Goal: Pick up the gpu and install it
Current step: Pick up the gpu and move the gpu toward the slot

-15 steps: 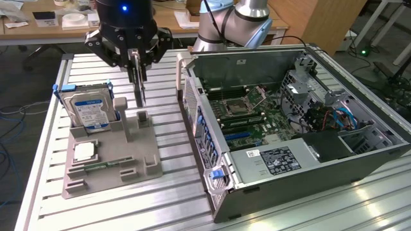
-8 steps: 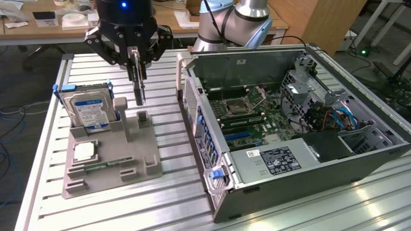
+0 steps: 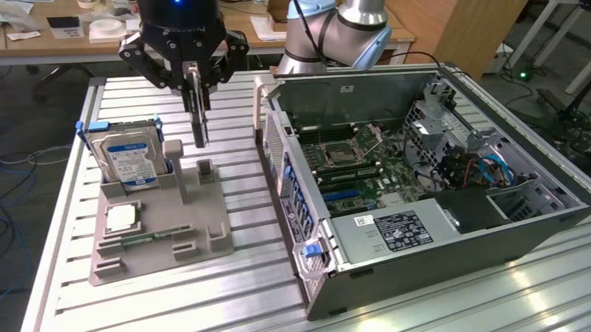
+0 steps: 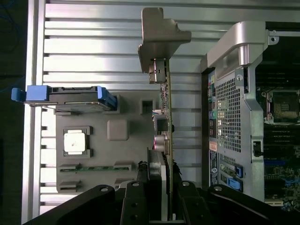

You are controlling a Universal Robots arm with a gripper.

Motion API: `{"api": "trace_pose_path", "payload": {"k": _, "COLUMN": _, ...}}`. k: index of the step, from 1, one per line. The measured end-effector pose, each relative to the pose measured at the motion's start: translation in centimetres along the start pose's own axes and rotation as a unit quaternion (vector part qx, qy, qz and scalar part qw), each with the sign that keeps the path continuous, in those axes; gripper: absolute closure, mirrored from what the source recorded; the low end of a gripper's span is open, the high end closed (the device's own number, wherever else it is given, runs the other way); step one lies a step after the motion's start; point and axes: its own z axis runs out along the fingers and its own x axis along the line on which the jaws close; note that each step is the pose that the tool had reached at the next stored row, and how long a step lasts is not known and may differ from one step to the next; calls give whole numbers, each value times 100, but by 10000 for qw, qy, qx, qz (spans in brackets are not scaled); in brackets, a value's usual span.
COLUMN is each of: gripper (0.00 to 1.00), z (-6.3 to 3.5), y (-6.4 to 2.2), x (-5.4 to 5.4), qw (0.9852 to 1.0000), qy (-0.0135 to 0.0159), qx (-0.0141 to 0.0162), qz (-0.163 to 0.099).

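gpu [image 3: 198, 124] clamped edge-on in pincer [image 3: 192, 75], above gray tray [image 3: 162, 216] holding hard drive [image 3: 129, 159], open case [image 3: 388, 86] beside

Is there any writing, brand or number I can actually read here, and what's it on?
No text reads clearly.
Blue label on the hard drive: too blurred.
Black-and-white label on the power supply: too small.
Stickers on the case's rear panel: too small.

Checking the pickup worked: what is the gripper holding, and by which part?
The gpu, pinched at its upper end between the fingers, hanging above the tray.
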Motion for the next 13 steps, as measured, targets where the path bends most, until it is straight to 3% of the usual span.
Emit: {"api": "trace_pose_path", "payload": {"k": 13, "gripper": 72, "z": -43, "y": 5, "x": -1, "qw": 10000, "qy": 1, "qx": 0, "qz": 0}}
